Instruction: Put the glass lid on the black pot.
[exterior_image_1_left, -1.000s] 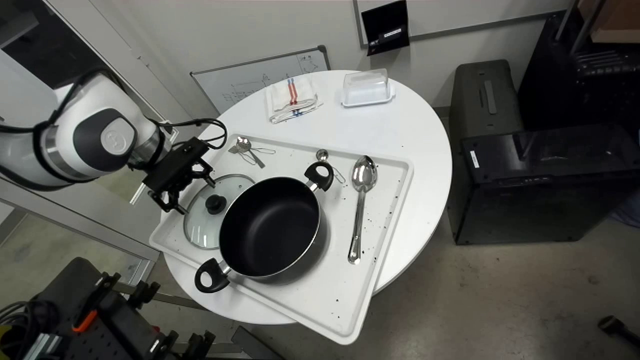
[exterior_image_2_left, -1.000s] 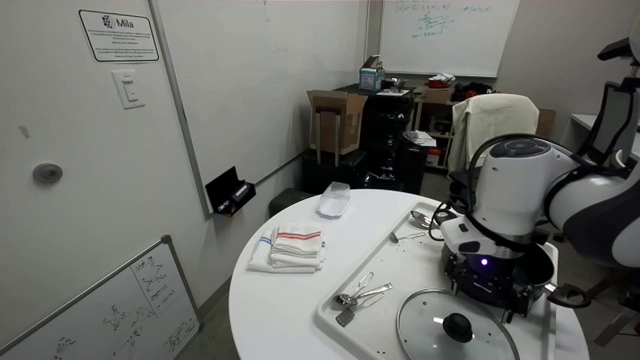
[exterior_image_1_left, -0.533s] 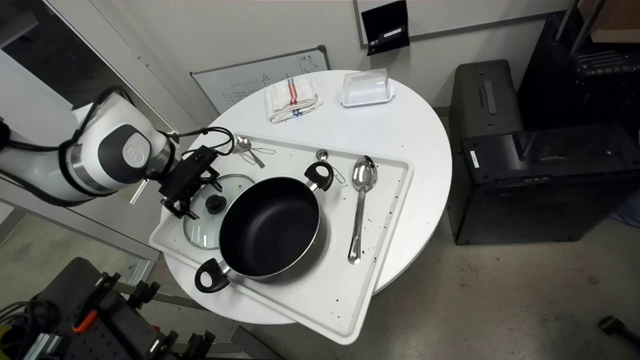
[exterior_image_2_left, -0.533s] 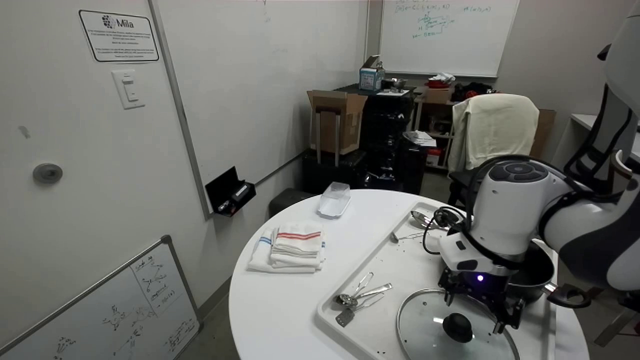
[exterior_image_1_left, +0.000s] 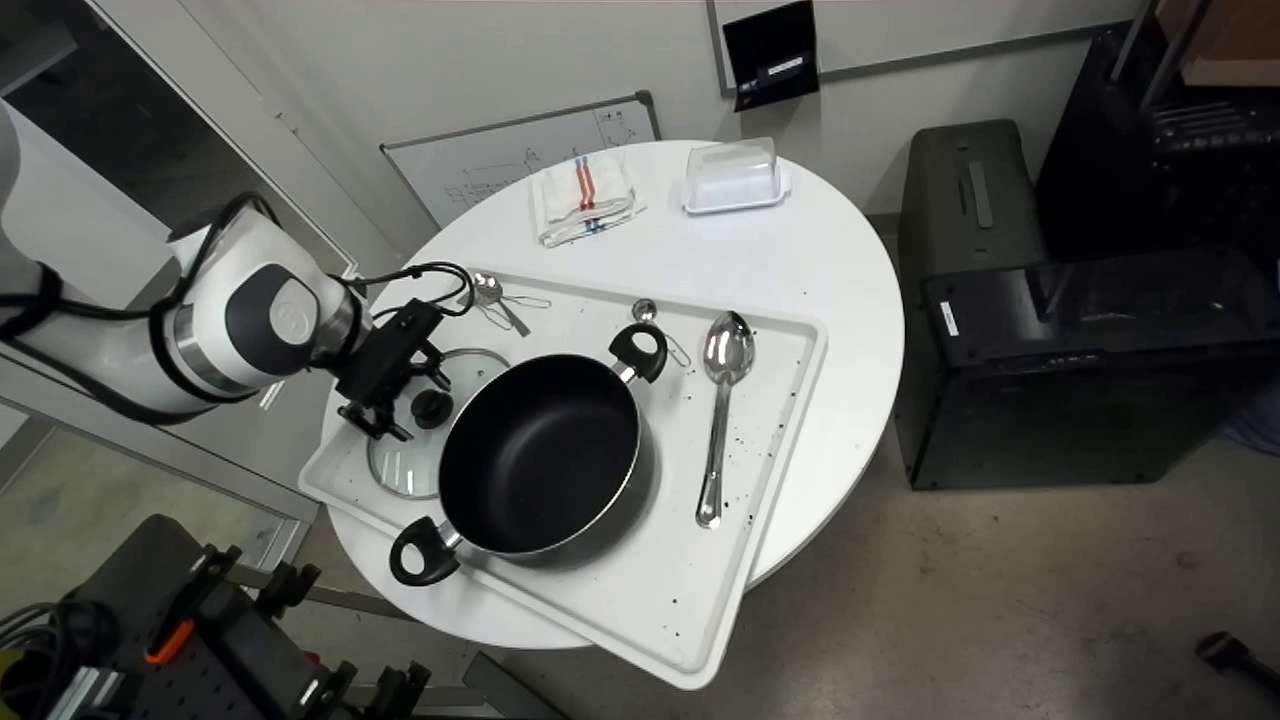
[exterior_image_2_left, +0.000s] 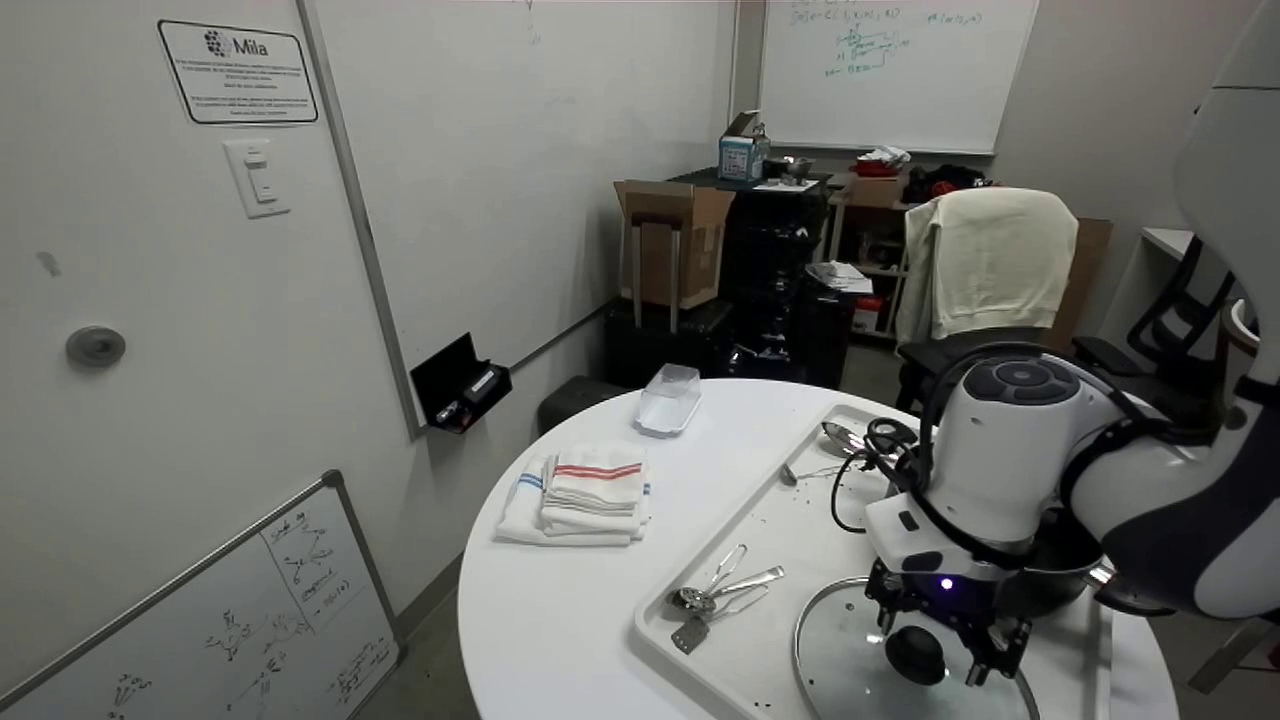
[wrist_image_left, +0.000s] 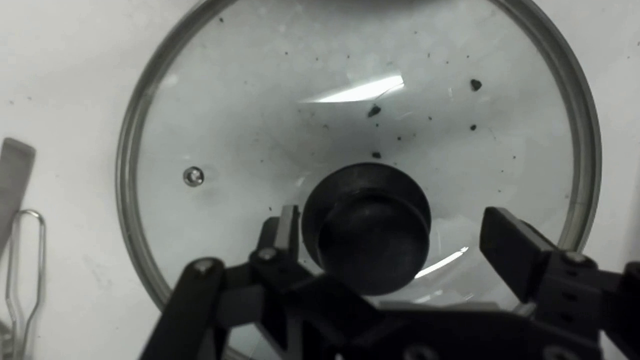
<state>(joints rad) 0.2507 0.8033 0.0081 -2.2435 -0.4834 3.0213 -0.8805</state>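
Observation:
The glass lid (exterior_image_1_left: 400, 468) lies flat on the tray beside the pot, its dark knob (wrist_image_left: 375, 240) upward. The lid also shows in an exterior view (exterior_image_2_left: 850, 660) and fills most of the wrist view (wrist_image_left: 250, 125). The black pot (exterior_image_1_left: 540, 455) stands upright and uncovered on the tray; in an exterior view the arm partly hides it (exterior_image_2_left: 1045, 592). My gripper (wrist_image_left: 391, 220) is open above the lid, a finger on each side of the knob. The left finger in the wrist view is close to the knob; the right one stands well apart from it.
The white tray (exterior_image_1_left: 630, 610) sits on a round white table (exterior_image_1_left: 840, 260). A large spoon (exterior_image_1_left: 722, 420) lies past the pot. Small utensils (exterior_image_2_left: 705, 600) lie near the lid. Folded towels (exterior_image_1_left: 585, 200) and a clear-lidded dish (exterior_image_1_left: 735, 180) are at the back.
My gripper has come down over the lid, with its fingers now around the knob. The lid and pot have not moved.

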